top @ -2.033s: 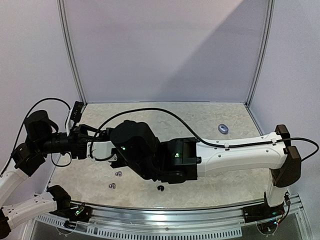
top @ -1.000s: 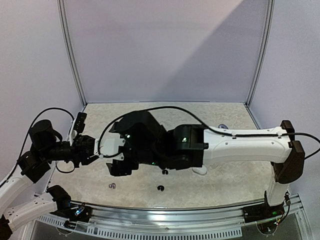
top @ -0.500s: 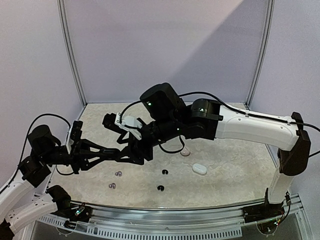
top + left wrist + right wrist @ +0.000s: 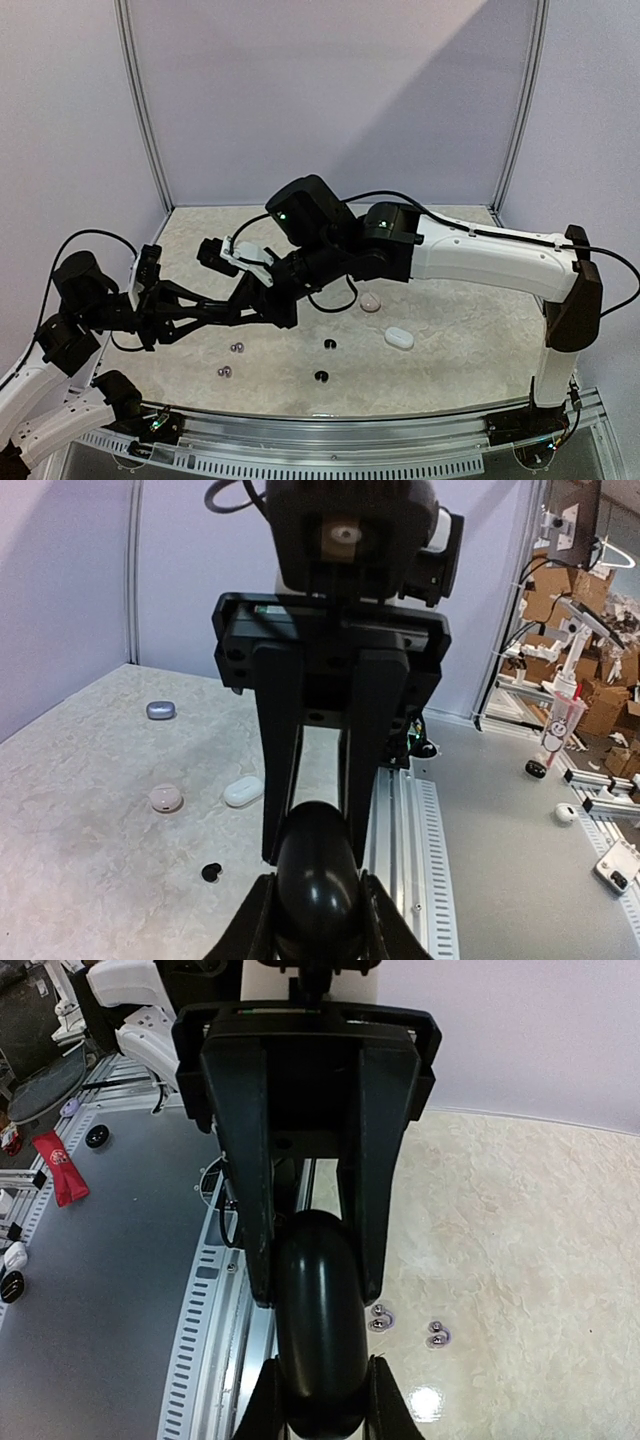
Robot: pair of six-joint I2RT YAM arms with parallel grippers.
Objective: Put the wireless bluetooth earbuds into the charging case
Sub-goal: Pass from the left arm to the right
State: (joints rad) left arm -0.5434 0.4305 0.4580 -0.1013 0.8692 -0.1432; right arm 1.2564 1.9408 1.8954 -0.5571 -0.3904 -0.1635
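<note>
Since the earlier frame the right gripper (image 4: 320,1400) has swung lower and leftward and has closed. It and the left gripper (image 4: 316,925) both clamp 1 black case (image 4: 318,1300) in mid-air, left of centre in the top view. On the table (image 4: 450,370) lie 2 black earbuds (image 4: 330,344) at lower centre and 2 grey-lavender earbuds (image 4: 237,348) at lower left. There are also 3 more cases: 1 pink case (image 4: 370,301), 1 white case (image 4: 399,338) and 1 lavender case (image 4: 160,710).

Cream marbled tabletop (image 4: 460,360), glossy black case (image 4: 318,880), white case (image 4: 399,338), pink case (image 4: 371,302), black earbuds (image 4: 321,376)
</note>
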